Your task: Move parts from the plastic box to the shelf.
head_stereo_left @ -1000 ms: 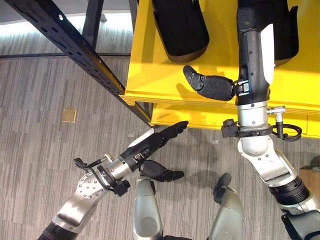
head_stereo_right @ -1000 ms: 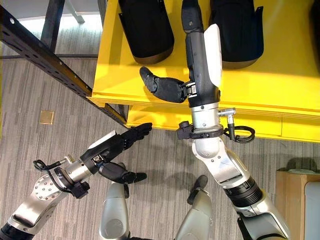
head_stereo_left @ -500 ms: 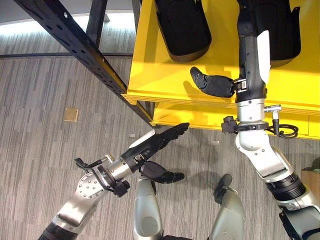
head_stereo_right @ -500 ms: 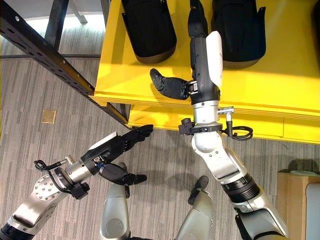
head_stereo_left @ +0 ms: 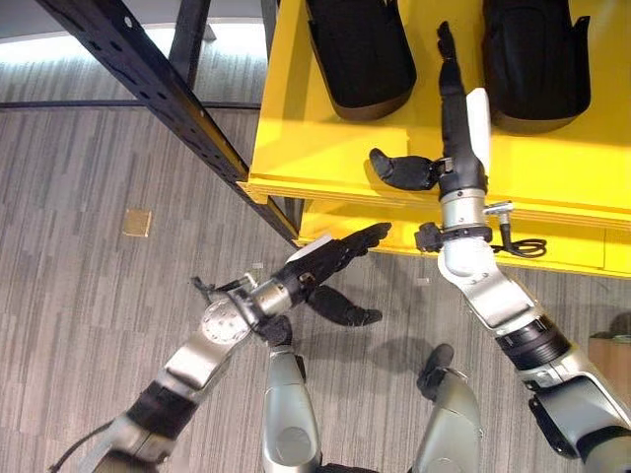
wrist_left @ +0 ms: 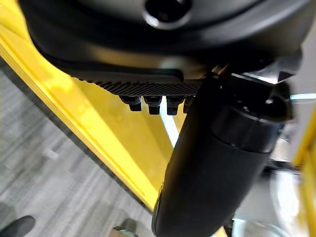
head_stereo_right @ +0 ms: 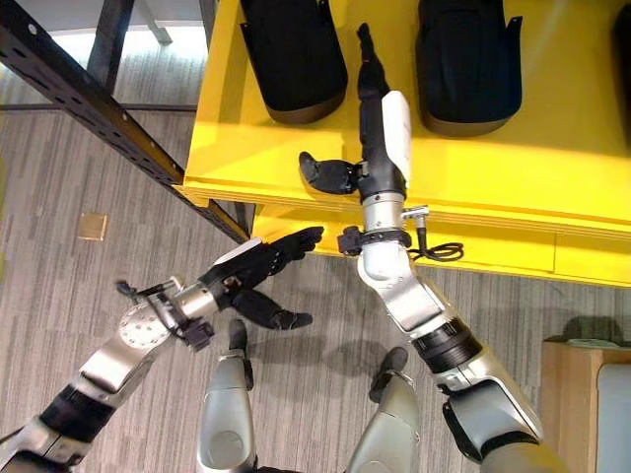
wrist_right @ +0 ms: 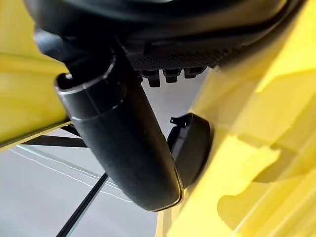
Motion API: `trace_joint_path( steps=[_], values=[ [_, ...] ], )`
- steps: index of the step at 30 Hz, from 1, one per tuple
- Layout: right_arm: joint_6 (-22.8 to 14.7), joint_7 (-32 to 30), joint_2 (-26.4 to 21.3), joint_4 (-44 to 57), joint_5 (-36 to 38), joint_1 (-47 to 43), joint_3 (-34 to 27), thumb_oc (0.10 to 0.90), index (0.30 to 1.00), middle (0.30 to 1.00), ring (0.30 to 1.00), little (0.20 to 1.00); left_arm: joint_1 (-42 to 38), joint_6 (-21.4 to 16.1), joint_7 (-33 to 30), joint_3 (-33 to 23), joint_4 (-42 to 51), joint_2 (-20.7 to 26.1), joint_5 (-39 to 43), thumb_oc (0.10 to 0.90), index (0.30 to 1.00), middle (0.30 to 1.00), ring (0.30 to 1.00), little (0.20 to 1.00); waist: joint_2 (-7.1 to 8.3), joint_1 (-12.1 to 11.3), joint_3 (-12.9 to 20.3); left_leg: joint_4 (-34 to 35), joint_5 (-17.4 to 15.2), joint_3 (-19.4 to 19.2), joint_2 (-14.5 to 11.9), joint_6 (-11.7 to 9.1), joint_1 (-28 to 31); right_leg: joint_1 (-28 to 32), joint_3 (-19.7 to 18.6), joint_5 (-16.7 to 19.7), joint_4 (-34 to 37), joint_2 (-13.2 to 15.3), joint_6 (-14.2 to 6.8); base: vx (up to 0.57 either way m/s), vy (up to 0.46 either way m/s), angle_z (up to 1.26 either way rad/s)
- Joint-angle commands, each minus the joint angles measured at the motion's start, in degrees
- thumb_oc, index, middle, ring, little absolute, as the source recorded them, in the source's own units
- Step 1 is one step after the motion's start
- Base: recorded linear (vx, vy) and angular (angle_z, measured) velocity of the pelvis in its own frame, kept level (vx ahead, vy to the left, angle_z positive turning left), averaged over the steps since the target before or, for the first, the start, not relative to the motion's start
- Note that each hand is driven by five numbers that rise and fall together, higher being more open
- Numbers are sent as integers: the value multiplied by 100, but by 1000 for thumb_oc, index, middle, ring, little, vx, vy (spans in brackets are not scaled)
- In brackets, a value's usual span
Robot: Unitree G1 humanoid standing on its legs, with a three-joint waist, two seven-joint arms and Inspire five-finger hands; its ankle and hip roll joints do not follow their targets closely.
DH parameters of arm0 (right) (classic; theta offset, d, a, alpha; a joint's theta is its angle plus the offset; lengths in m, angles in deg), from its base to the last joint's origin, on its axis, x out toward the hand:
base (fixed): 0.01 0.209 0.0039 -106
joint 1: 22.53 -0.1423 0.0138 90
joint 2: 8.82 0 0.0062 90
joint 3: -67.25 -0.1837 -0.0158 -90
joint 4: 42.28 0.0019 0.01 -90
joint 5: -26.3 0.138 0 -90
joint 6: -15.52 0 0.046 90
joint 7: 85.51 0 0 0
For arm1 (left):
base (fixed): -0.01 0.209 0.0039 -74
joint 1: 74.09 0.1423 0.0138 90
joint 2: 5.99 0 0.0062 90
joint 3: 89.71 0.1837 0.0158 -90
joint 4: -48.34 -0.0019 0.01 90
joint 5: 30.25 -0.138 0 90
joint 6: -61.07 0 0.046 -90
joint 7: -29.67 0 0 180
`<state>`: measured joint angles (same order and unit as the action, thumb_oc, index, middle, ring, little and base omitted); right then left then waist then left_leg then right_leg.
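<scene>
Three black moulded parts lie on the yellow shelf (head_stereo_left: 315, 148): one at the left (head_stereo_left: 360, 54), one in the middle, one at the right (head_stereo_left: 535, 59) edge of view. My right hand (head_stereo_left: 455, 118) hovers over the shelf between the left two, open, fingers straight and pointing to the back, thumb (head_stereo_left: 399, 169) spread left near the front edge. It holds nothing. In the right wrist view a black part (wrist_right: 190, 145) shows past the thumb (wrist_right: 123, 143). My left hand (head_stereo_left: 330, 261) is open and empty below the shelf's front edge, fingers pointing at it.
A black steel beam (head_stereo_left: 148, 89) runs diagonally from the upper left to the shelf's corner. A lower yellow level (head_stereo_left: 394, 232) sits under the front edge. A brass floor plate (head_stereo_left: 136, 222) lies at the left, and a wooden box (head_stereo_left: 611, 350) at the lower right.
My right hand has come down lower over the shelf. The left arm has sunk a little and swung right, nearer the shelf.
</scene>
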<state>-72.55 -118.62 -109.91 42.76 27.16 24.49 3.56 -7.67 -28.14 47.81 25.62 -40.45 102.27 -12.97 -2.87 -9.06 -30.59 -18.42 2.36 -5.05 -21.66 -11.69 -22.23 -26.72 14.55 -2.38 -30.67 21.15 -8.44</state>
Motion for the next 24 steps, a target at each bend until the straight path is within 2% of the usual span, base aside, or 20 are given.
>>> trace_joint_path(
  steps=[1,7,12,21,24],
  values=[
    [-412,-217,417,303,108,-1025,-267,900,1000,1000,1000,1000,-607,-187,-409,91,441,-201,-33,900,1000,1000,1000,1000,425,92,80,47,232,-422,181,462,-317,476,-30,-739,-297,-358,304,0,0,0],
    [-406,89,725,165,382,-1048,-207,900,1000,1000,1000,1000,-1277,124,-932,473,-140,-713,-246,900,1000,1000,1000,1000,529,274,80,-10,258,-489,117,422,-335,450,-123,-824,-449,-437,351,2,1,-1],
    [-385,291,900,44,657,-1129,-159,900,1000,1000,1000,1000,-1666,225,-1283,648,-487,-1034,-329,900,1000,1000,1000,1000,558,416,80,0,281,-560,91,406,-357,394,-222,-717,-285,-470,343,-13,8,-1],
    [-349,599,1090,-127,1004,-1242,-139,900,1000,1000,1000,1000,-2113,469,-1434,725,-815,-1289,-241,900,1000,1000,1000,1000,590,532,80,-49,271,-640,58,421,-381,306,-299,-700,-316,-509,368,-11,4,-3],
    [-293,651,1099,-159,1042,-1267,-105,900,1000,1000,1000,1000,-2157,438,-1486,725,-870,-1308,-250,900,1000,1000,1000,1000,594,542,80,-48,269,-652,58,425,-365,307,-311,-708,-331,-513,372,1,0,-1]
  ],
)
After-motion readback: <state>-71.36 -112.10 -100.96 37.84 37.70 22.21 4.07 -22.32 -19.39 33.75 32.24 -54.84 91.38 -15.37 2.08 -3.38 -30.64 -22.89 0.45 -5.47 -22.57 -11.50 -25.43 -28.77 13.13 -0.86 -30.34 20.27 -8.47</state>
